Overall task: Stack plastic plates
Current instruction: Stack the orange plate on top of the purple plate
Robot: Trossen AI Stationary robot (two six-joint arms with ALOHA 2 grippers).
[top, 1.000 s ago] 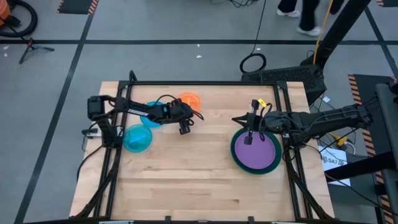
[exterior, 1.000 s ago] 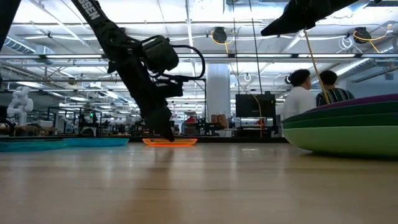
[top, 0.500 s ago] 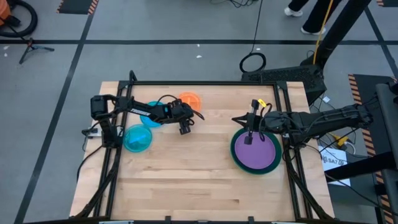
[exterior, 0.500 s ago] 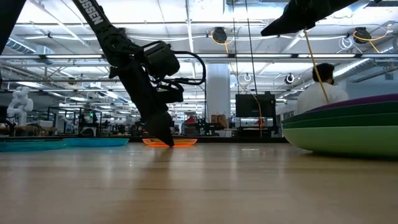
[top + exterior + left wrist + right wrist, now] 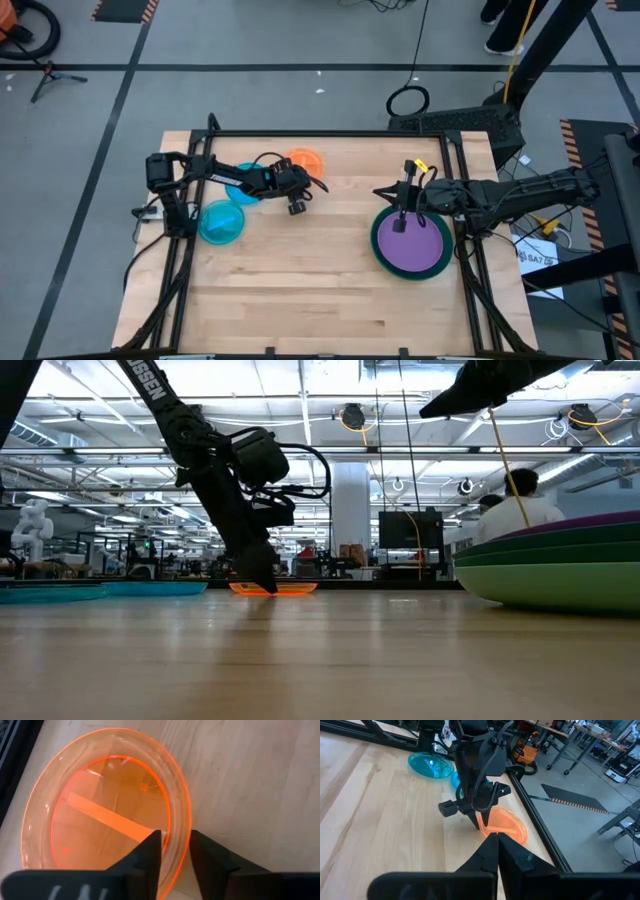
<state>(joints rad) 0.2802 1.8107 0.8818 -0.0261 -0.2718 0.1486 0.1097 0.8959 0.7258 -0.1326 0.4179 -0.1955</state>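
The orange plate point(image 5: 107, 802) is lying flat on the table point(image 5: 300, 290) near its far edge, and the left gripper point(image 5: 175, 850) is standing over the plate's rim. In the left wrist view one finger point(image 5: 150, 852) is sitting inside the rim and the other just outside it, with the rim in the narrow gap between them; the fingers are close together, but whether they are already pressing the plastic cannot be told. From the low view the fingertips are reaching down to table level at the orange plate's edge.

Two cyan plates point(image 5: 221, 222) are lying at the table's left side beside the left arm, one partly under it. On the right side, a purple plate point(image 5: 412, 240) is resting on top of a stack point(image 5: 560, 565) of green plates. The right gripper point(image 5: 497, 845) is hanging above the far rim of that stack with its fingers pressed together and nothing between them.

The table is a pale wooden board inside a black frame. Around it the floor is grey with dark tape lines, and cables are trailing beyond the far edge. In the low view the room behind is showing bright ceiling lights, a pillar, shelves and equipment, and people on their feet beyond the table.
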